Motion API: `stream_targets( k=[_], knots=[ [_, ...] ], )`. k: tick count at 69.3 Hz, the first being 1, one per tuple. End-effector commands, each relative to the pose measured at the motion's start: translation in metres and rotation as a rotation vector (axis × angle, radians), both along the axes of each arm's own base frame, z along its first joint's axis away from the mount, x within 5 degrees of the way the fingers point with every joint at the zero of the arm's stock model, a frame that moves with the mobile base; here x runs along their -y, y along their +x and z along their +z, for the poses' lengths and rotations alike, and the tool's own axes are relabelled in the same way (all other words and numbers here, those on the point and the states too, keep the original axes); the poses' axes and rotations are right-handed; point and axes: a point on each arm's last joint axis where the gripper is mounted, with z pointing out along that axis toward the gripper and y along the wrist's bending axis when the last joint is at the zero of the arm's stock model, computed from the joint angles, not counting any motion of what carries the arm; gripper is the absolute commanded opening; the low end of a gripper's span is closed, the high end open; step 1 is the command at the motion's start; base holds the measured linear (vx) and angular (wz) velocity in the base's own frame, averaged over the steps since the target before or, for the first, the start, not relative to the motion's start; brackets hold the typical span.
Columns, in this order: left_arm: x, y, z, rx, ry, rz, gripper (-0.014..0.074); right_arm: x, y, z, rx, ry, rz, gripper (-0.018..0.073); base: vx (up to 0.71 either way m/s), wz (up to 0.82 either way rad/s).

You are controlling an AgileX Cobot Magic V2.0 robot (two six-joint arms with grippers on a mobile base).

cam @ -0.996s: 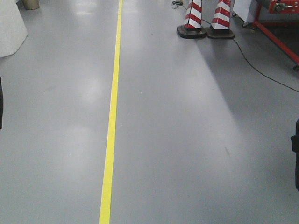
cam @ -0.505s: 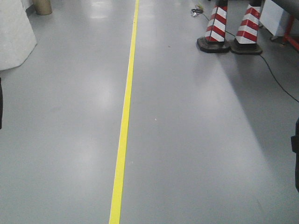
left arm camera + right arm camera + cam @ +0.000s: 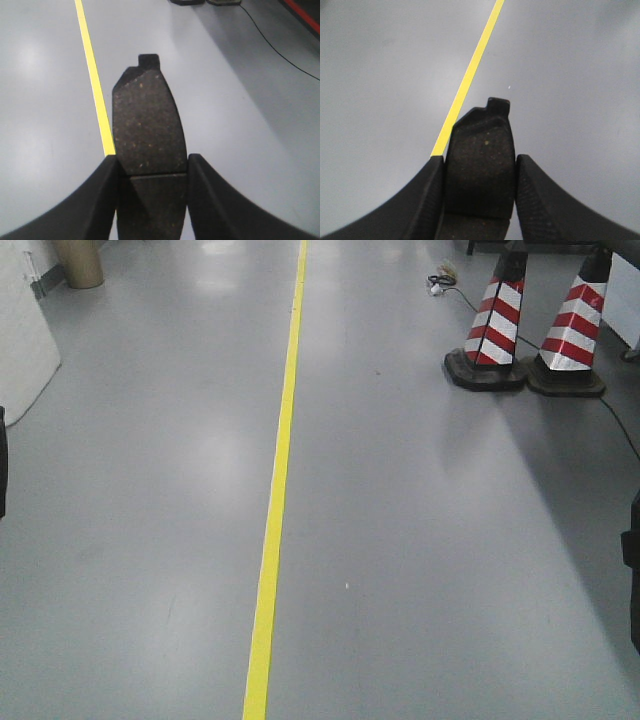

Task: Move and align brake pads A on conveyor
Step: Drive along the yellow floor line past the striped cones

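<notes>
My left gripper [image 3: 152,167] is shut on a brake pad [image 3: 147,127], a dark speckled oblong with a centre groove and a small tab at its far end, held out above the grey floor. My right gripper [image 3: 479,167] is shut on a second brake pad [image 3: 481,160] of the same look, pointing away from me. Both pads hang over the floor near a yellow line. The conveyor is out of view. In the front view only dark arm edges [image 3: 633,580] show at the frame's sides.
A yellow floor line [image 3: 275,520] runs straight ahead over grey floor. Two red-and-white striped cones [image 3: 495,330] [image 3: 572,335] stand at the far right, with a black cable [image 3: 620,430] trailing from them. A white object [image 3: 22,350] and a tan cylinder [image 3: 78,262] stand far left.
The front view has shifted: the cones have moved right and down in the frame, and the red frame at the far right has left the view. The base is travelling.
</notes>
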Motion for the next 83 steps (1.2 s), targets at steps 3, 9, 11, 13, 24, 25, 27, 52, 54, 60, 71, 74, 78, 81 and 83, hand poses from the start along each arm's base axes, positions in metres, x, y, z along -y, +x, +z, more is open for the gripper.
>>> stream_targets(
  k=[3, 9, 11, 13, 24, 25, 27, 52, 54, 60, 71, 74, 78, 81, 83],
  knots=[
    [0.0012, 0.0005, 0.0164, 0.110, -0.053, -0.004, -0.0006, -0.0001, 0.0016, 0.0138, 0.100, 0.020, 0.002, -0.0008, 0.85, -0.06],
    [0.0013, 0.0008, 0.0162, 0.109, -0.052, -0.004, -0.0006, -0.0001, 0.0017, 0.0139, 0.102, 0.021, 0.002, -0.0008, 0.85, -0.04],
    [0.0013, 0.0008, 0.0161, 0.108, -0.052, -0.004, -0.0006, -0.0001, 0.0017, 0.0139, 0.102, 0.021, 0.002, -0.0008, 0.85, -0.03],
    [0.0013, 0.0008, 0.0161, 0.108, -0.052, -0.004, -0.0006, -0.0001, 0.0017, 0.0139, 0.102, 0.021, 0.002, -0.0008, 0.85, -0.03],
    [0.0013, 0.0008, 0.0163, 0.109, -0.052, -0.004, -0.0006, 0.0000, 0.0017, 0.0140, 0.103, 0.020, 0.001, -0.0008, 0.84, 0.00],
    [0.0013, 0.0008, 0.0163, 0.109, -0.052, -0.004, -0.0006, 0.0000, 0.0017, 0.0140, 0.103, 0.020, 0.001, -0.0008, 0.83, 0.00],
    [0.0013, 0.0008, 0.0163, 0.109, -0.052, -0.004, -0.0006, 0.0000, 0.0017, 0.0140, 0.103, 0.020, 0.001, -0.0008, 0.83, 0.01],
    [0.0012, 0.0005, 0.0163, 0.109, -0.052, -0.004, -0.0006, -0.0001, 0.0016, 0.0138, 0.100, 0.020, 0.002, -0.0008, 0.82, -0.01],
    [0.0012, 0.0006, 0.0164, 0.110, -0.053, -0.004, -0.0006, -0.0001, 0.0016, 0.0138, 0.100, 0.020, 0.002, -0.0008, 0.81, -0.01],
    [0.0012, 0.0006, 0.0164, 0.110, -0.053, -0.004, -0.0006, -0.0001, 0.0017, 0.0139, 0.101, 0.021, 0.002, -0.0008, 0.80, -0.03],
    [0.0011, 0.0002, 0.0165, 0.111, -0.053, -0.004, -0.0006, -0.0001, 0.0016, 0.0139, 0.101, 0.021, 0.002, -0.0008, 0.79, -0.06],
    [0.0011, 0.0005, 0.0164, 0.110, -0.052, -0.004, -0.0006, -0.0001, 0.0017, 0.0139, 0.102, 0.021, 0.002, -0.0008, 0.77, -0.09],
    [0.0012, 0.0005, 0.0164, 0.110, -0.052, -0.004, -0.0006, -0.0001, 0.0016, 0.0138, 0.101, 0.021, 0.002, -0.0008, 0.77, -0.10],
    [0.0012, 0.0005, 0.0164, 0.110, -0.052, -0.004, -0.0006, -0.0001, 0.0017, 0.0139, 0.102, 0.021, 0.002, -0.0008, 0.76, -0.11],
    [0.0012, 0.0005, 0.0164, 0.110, -0.052, -0.004, -0.0006, -0.0001, 0.0017, 0.0139, 0.102, 0.021, 0.002, -0.0008, 0.75, -0.13]
  ],
)
